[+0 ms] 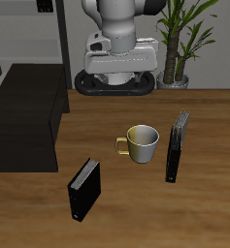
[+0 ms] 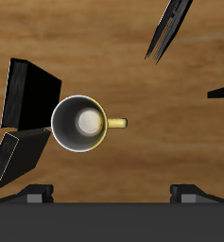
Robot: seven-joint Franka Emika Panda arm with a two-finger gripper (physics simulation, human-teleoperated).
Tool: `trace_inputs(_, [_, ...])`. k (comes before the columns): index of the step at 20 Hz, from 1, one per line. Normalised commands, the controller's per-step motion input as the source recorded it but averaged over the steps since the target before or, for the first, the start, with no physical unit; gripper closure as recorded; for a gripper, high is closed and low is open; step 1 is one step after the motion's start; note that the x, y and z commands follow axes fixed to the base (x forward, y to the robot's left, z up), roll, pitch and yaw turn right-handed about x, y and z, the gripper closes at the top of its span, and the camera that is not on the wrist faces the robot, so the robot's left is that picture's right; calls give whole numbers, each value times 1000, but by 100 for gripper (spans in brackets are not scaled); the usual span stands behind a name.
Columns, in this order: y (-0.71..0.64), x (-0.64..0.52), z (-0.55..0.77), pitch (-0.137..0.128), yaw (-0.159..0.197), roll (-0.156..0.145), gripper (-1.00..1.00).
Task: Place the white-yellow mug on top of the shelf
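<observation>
Mug (image 1: pixel 143 143) upright mid-table, handle toward shelf (image 1: pixel 29 116). Black book (image 1: pixel 178 146) just beside it, another book (image 1: pixel 84 188) near front edge. Potted plant (image 1: pixel 183 39) at back.

Wooden-plank brown table (image 1: pixel 136 208): bears the black books. Thin upright black book (image 1: pixel 177 145): stands farther back on the table. Second upright black book (image 1: pixel 83 189): near the table's front edge, well apart from the first. Green leafy potted plant (image 1: pixel 182 39): behind the table's back. Grey thin-posted rack (image 1: pixel 29 29): far background.
</observation>
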Motion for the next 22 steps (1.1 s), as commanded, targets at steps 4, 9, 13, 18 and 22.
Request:
trace_inputs(4, [-137, 85, -206, -23, -70, -17, -100])
trace_inputs(9, [0, 48, -290, -24, -71, -23, -100])
trace_inputs(13, [23, 16, -289, -8, -47, 0, -100])
trace_inputs(18, [-5, 53, -273, -15, -49, -14, -100])
trace_inputs(22, [30, 34, -295, 4, -40, -11, -100])
